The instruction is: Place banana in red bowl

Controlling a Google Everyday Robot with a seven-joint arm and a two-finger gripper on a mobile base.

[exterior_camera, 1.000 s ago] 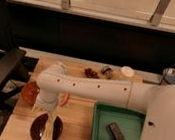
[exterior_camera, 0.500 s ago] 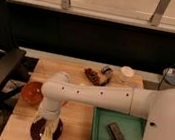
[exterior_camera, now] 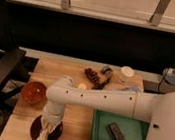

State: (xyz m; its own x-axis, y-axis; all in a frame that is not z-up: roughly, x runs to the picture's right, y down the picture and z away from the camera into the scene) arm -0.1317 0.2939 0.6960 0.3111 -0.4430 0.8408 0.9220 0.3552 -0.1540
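Gripper (exterior_camera: pixel 48 122) hanging over dark purple round dish (exterior_camera: pixel 34 129), pale cream-yellow fingers pointing down, its grip impossible to tell, glossy orange-red bowl (exterior_camera: pixel 32 93) sitting nearby.

So you're looking at the wooden table (exterior_camera: pixel 77 131) from above, and the white arm (exterior_camera: pixel 101 98) is reaching across it toward the front left corner. The gripper (exterior_camera: pixel 50 121) is hanging right over the dark purple dish (exterior_camera: pixel 34 129), its pale fingers pointing down at it. The red bowl (exterior_camera: pixel 33 93) is waiting just beside the dish, a bit further back and left, with nothing showing in it. Over on the right, the green tray (exterior_camera: pixel 101 139) is holding a small dark block (exterior_camera: pixel 116 135).
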